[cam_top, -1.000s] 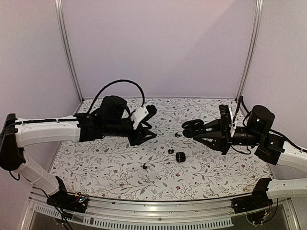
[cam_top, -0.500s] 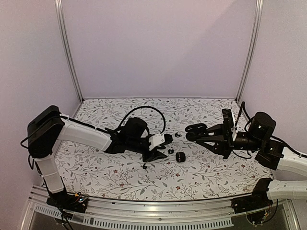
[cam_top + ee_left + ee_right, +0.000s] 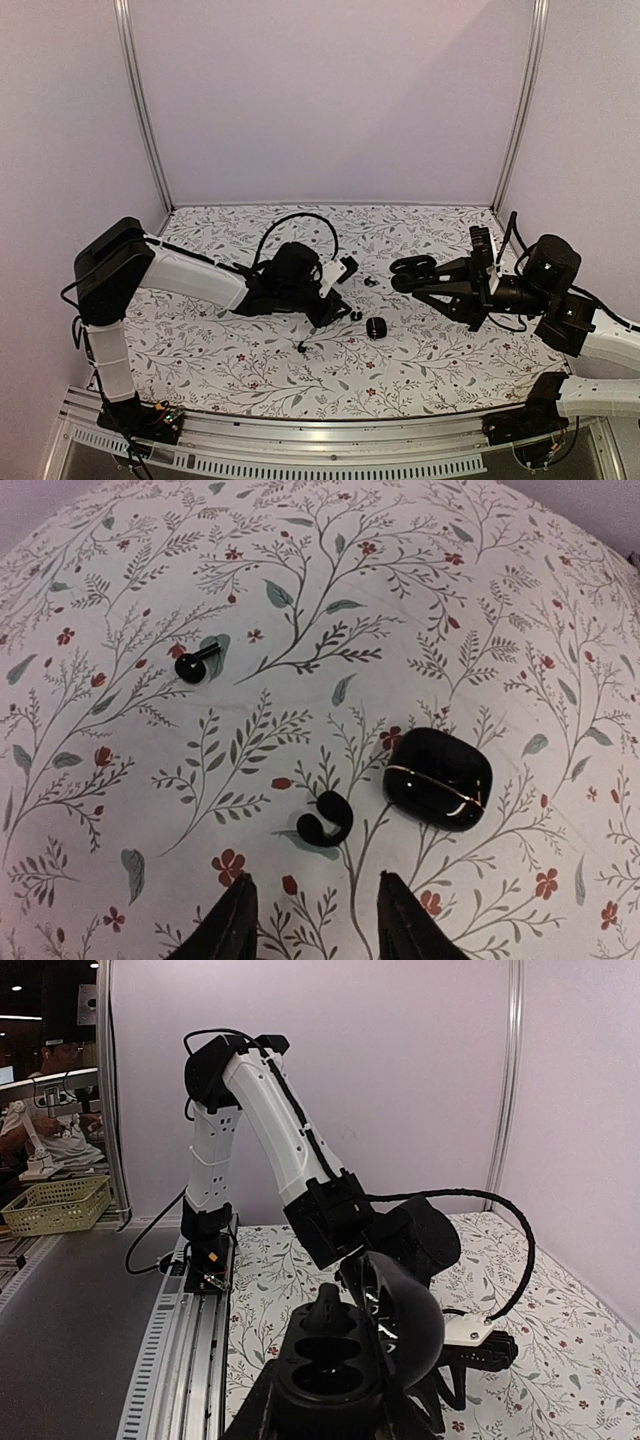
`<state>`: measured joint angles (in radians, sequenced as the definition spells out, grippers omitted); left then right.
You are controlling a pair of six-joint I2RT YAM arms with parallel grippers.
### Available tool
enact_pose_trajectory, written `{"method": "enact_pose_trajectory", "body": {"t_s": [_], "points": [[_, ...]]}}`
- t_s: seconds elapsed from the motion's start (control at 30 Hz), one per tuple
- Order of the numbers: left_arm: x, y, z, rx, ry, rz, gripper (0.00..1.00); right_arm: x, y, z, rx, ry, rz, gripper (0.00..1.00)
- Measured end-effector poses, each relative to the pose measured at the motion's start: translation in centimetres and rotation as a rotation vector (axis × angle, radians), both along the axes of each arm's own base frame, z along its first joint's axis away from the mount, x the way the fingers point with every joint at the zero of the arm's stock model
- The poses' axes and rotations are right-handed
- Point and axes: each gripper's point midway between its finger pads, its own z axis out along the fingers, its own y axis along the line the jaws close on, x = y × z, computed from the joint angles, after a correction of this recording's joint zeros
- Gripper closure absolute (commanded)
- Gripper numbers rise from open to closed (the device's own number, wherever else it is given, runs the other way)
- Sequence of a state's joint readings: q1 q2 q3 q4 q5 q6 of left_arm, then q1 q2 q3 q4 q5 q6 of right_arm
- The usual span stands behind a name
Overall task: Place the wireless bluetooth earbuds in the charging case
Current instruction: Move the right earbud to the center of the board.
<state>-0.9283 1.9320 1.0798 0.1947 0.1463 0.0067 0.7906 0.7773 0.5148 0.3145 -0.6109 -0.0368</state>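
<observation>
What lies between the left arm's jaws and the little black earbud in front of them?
Nothing visible. The earbud lies on bare tablecloth just ahead of the open jaws, in line with their gap. A closed black case sits beside it, apart and off the path.

Three tiny black plastic clip-on earbuds lie on the floral-patterned table (image 3: 200, 360). The far earbud (image 3: 370, 282) lies toward the back edge, the middle earbud (image 3: 355, 316) near the centre, and the near earbud (image 3: 302, 347) closer to the front edge. Only two of the three show in the left wrist view.

There are two glossy black pebble-shaped cases. One closed case (image 3: 377, 327) lies just beside the middle earbud. One open case (image 3: 415, 268) is up off the table and shows two hollow wells (image 3: 305, 1352).

Two white-and-black robot arms are in view, the left arm (image 3: 190, 275) and the right arm (image 3: 600, 340).
</observation>
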Motion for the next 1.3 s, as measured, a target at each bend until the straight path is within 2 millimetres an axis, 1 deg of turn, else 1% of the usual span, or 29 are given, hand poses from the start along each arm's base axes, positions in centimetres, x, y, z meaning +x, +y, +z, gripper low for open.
{"method": "enact_pose_trajectory", "body": {"t_s": [0.1,0.2,0.27,0.33,0.4,0.57,0.63,0.83,1.0,1.1,1.2,1.3], "points": [[0.4,0.5,-0.7,0.012,0.037,0.086,0.54,0.0,0.0,0.0,0.001,-0.001,-0.001,0.89],[0.3,0.9,-2.3,0.047,0.068,0.150,0.50,0.0,-0.1,0.1,0.003,-0.003,-0.003,0.88],[0.1,0.8,-3.5,0.073,0.088,0.178,0.47,0.0,-0.1,0.1,0.004,-0.003,-0.005,0.88],[0.0,0.7,-4.6,0.097,0.103,0.206,0.40,0.0,-0.1,0.1,0.003,-0.003,-0.005,0.88],[0.0,0.5,-5.3,0.113,0.113,0.231,0.37,0.0,-0.1,0.1,0.003,-0.002,-0.005,0.88],[0.9,-0.8,-5.1,0.102,0.111,0.274,0.36,0.0,-0.1,0.1,0.003,-0.002,-0.005,0.88],[1.7,-1.5,-5.3,0.095,0.106,0.297,0.35,0.0,-0.1,0.1,0.003,-0.002,-0.005,0.88],[3.0,-2.2,-5.4,0.119,0.081,0.345,0.35,0.0,-0.1,0.1,0.002,-0.002,-0.007,0.88],[3.3,-1.3,-5.6,0.169,0.050,0.371,0.35,0.0,-0.1,0.1,0.002,-0.002,-0.007,0.88],[3.2,-0.4,-5.5,0.197,0.027,0.370,0.35,0.0,-0.1,0.1,0.002,-0.002,-0.007,0.88],[2.9,1.2,-5.4,0.232,0.005,0.370,0.36,0.0,-0.1,0.0,0.002,-0.002,-0.007,0.88],[2.9,3.4,-5.3,0.263,-0.006,0.381,0.36,0.0,-0.1,0.0,0.002,-0.002,-0.007,0.88]]}}
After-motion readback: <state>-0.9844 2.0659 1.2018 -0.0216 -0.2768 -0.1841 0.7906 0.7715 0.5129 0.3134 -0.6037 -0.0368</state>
